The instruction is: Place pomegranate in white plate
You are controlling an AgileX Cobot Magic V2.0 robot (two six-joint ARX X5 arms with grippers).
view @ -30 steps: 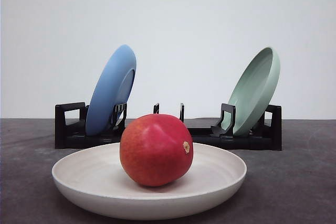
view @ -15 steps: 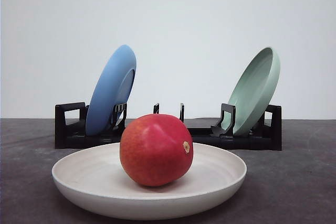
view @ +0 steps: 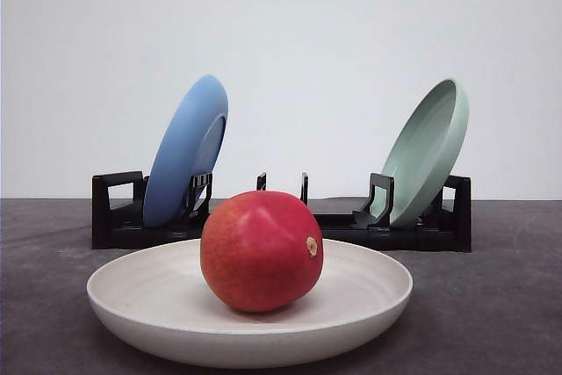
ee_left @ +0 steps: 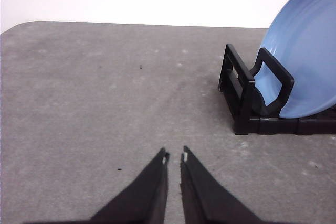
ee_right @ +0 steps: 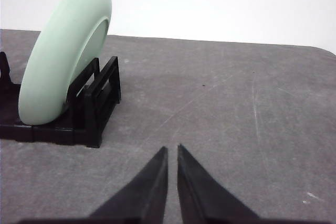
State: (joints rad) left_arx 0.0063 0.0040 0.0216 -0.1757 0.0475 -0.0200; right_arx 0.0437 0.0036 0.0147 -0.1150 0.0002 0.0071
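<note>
Pomegranate (view: 261, 250) sits unmoved at centre of white plate (view: 369, 305); nothing shifts, task looks done. Left gripper (ee_left: 174, 157) and right gripper (ee_right: 172, 150) closed, empty, rack at 12 o'clock.

The pomegranate (view: 262, 250) rests in the white plate (view: 158, 312) on the grey table (view: 500, 305), with a black rack (view: 118, 212) behind holding a tilted blue plate (view: 184, 151) and pale green plate (view: 428, 151).

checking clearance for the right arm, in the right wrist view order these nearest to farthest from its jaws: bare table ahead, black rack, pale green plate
1. Bare table: directly ahead of the right gripper, whose jaws are nearly closed.
2. Black rack: off to one side, its end post closest.
3. Pale green plate: leaning in the rack, behind that end post.
</note>
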